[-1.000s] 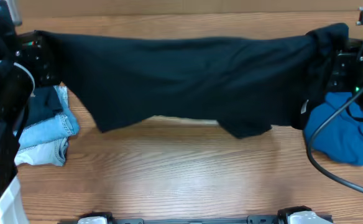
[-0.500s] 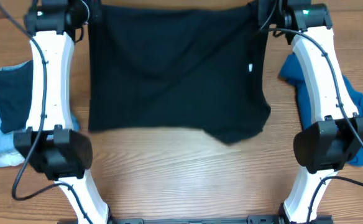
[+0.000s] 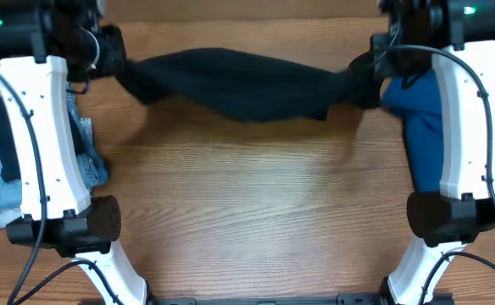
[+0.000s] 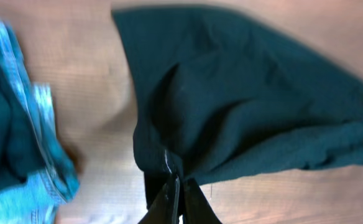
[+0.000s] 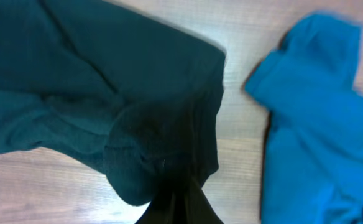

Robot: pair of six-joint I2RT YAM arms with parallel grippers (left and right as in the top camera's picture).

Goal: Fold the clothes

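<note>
Sagging between left fingers (image 4: 163, 208) and right fingers (image 5: 169, 213) — black garment (image 3: 239, 80)

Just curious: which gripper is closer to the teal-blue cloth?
Right. The right gripper, gripping the black shirt, is beside the teal-blue cloth; the left gripper holds the shirt's far end.

Black shirt (image 3: 239, 85) was spread out like a wide sheet a moment ago, now it's bunched into a skinny sagging strip.
</note>
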